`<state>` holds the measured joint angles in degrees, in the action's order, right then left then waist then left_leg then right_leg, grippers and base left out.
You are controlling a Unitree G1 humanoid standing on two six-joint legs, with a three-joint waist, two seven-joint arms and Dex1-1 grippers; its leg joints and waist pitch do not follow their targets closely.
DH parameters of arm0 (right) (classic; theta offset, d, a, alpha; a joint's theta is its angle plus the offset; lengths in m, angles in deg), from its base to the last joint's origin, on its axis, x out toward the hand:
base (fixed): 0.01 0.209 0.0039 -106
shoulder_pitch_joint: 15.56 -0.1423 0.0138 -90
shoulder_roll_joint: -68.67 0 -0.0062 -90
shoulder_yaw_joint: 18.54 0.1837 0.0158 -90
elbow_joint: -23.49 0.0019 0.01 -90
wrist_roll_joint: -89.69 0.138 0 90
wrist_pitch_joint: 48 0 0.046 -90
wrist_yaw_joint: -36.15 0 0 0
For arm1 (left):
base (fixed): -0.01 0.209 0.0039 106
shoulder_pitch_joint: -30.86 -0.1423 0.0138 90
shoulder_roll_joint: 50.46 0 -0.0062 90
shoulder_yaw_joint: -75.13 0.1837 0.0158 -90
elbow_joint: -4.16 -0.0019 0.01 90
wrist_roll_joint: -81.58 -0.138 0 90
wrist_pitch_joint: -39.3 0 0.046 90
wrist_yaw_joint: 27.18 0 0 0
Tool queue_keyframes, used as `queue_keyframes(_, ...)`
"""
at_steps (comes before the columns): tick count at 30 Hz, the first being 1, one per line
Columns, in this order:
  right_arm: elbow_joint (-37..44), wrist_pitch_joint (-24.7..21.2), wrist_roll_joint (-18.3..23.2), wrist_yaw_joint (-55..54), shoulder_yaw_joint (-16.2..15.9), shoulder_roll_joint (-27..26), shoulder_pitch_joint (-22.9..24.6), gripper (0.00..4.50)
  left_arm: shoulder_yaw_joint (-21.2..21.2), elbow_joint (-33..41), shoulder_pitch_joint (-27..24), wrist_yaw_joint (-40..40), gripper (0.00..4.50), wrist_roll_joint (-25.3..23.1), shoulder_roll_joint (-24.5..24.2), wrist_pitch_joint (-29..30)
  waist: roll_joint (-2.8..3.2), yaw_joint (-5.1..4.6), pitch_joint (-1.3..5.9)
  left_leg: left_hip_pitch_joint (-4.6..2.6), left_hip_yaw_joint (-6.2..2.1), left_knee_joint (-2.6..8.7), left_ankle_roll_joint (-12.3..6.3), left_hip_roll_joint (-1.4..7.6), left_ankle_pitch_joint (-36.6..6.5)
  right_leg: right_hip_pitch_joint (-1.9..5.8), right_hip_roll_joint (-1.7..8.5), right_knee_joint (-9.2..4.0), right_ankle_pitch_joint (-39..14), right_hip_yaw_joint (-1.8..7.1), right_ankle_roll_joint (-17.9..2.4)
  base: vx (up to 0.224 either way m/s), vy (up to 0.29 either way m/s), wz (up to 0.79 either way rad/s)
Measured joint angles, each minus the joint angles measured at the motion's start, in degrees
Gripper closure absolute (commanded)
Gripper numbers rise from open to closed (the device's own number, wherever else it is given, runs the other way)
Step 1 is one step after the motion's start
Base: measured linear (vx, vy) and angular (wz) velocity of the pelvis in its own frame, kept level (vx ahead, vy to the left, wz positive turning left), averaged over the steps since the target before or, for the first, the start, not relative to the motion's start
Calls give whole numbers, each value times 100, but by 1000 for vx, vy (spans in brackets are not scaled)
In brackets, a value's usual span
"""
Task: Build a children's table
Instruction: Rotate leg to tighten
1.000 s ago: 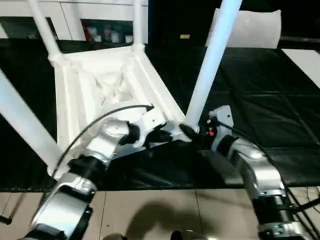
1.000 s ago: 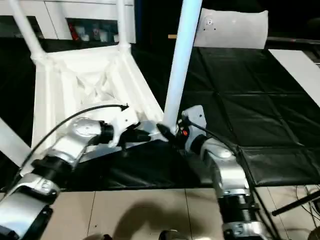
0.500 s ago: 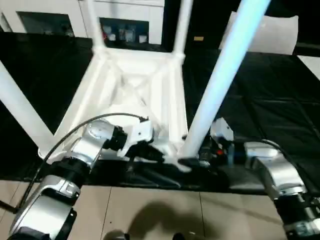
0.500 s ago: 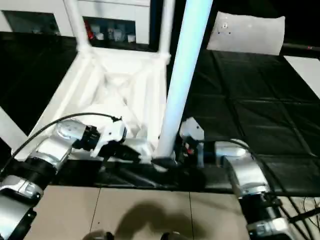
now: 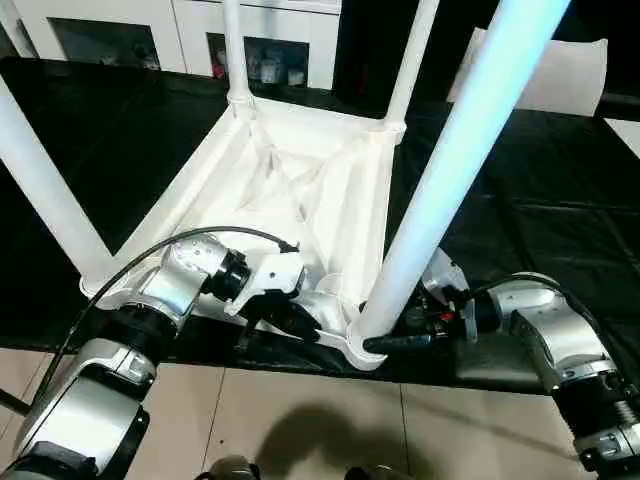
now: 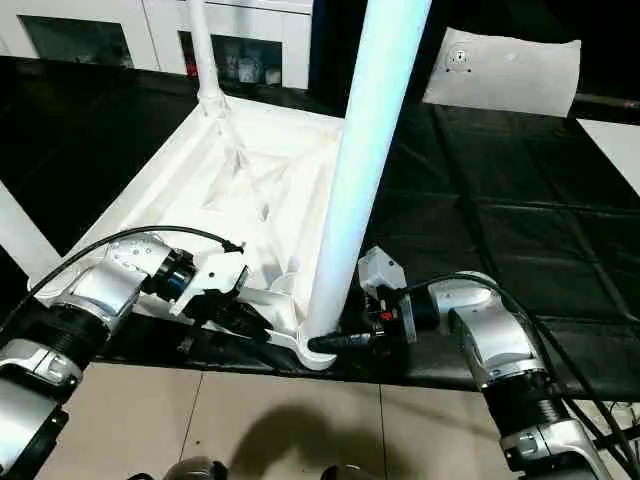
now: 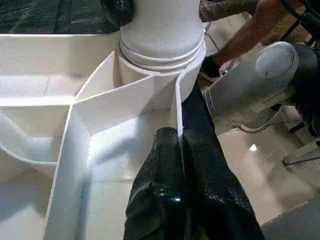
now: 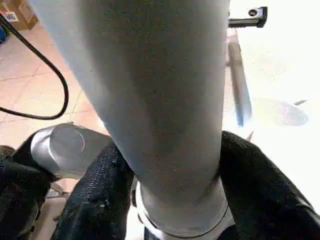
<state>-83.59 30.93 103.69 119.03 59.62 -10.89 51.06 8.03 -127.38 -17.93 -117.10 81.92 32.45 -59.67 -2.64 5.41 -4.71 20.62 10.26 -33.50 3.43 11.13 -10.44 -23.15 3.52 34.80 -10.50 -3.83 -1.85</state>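
Note:
The children's table lies upside down on a black mat, its ribbed tabletop (image 5: 290,180) facing up with four white legs standing in the corner sockets. My left gripper (image 5: 300,325) is shut on the thin rim wall (image 7: 177,115) of the near edge, right beside the near right socket (image 7: 162,50). My right gripper (image 5: 385,343) is at the foot of the near right leg (image 5: 450,170). Its black fingers (image 8: 95,200) press against both sides of that leg (image 8: 160,100) just above the socket.
The black mat (image 5: 520,200) ends just in front of my grippers, with beige floor tiles (image 5: 300,420) in front. White glass-door cabinets (image 5: 270,30) stand at the back, and a flat white sheet (image 6: 500,70) lies at the back right. A person's limb (image 7: 250,25) appears beyond the corner.
The head camera has swung, so the whole picture shifted. My right gripper's fingers have closed in on the foot of the near right leg. The left gripper still holds the rim.

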Motion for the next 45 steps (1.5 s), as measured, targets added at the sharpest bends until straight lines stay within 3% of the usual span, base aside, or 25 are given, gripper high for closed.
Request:
queue_keyframes(10, 68, -27, 0, -15, -6, -11, 36, 246, 62, -153, 64, -55, 450, 61, -18, -94, 0, 4, 0, 0, -2, -8, 6, 0, -4, 0, 1, 9, 0, 0, 1, 0, 0, 0)
queue_keyframes(16, 304, -448, 94, -641, 147, -282, 237, 246, -123, -160, 64, 173, 450, 3, 39, 259, 0, -8, 0, -17, -2, -10, 35, 1, -18, 8, 1, 18, 1, 2, 0, 0, 0, 0)
queue_keyframes(20, 277, -723, -132, -1985, 549, -784, 282, 246, -366, -301, 147, 1176, 450, -177, 231, 761, 0, -111, 0, -43, -4, -7, 62, -3, -1, 16, 1, 17, -12, 6, 29, 0, 0, 0)
queue_keyframes(25, 261, -960, -521, -3996, 1133, -1554, 268, 250, -691, -319, 148, 2573, 450, -235, 869, 1527, -3, -362, -2, -49, -9, -7, 65, -9, 2, 12, 1, 6, -14, 7, 31, 0, 0, 0)
queue_keyframes(33, 112, -995, -1022, -5900, 1458, -2323, 23, 251, -893, -202, 203, 3933, 450, -466, 1537, 2141, 17, -375, 5, -50, -16, 9, 65, -15, 1, 10, -1, 4, -14, 11, 32, 0, 0, 0)
queue_keyframes(34, 111, -985, -1029, -5926, 1473, -2340, 23, 218, -893, -190, 203, 3954, 450, -466, 1548, 2158, 17, -374, 5, -49, -15, 11, 65, -15, 1, 10, -1, 4, -14, 12, 32, 0, 0, 0)
queue_keyframes(36, 112, -940, -1015, -5944, 1517, -2364, 24, 218, -884, -98, 176, 3969, 450, -492, 1554, 2183, 19, -373, 4, -49, -16, 24, 65, -18, 0, 9, -1, 0, -10, 14, 29, 0, 0, 0)
queue_keyframes(37, 112, -924, -1003, -5942, 1526, -2364, 26, 181, -880, -56, 160, 3974, 450, -509, 1553, 2183, 19, -372, 4, -48, -15, 33, 66, -19, 0, 8, -1, -1, -8, 13, 28, 0, 0, 0)
queue_keyframes(45, 177, -681, -826, -5097, 1399, -2033, 161, 138, -826, 67, 71, 3541, 450, -521, 1285, 1848, 55, -365, -13, -41, -15, 82, 67, -17, 1, 2, -11, -1, -4, 11, 21, 0, 0, 0)
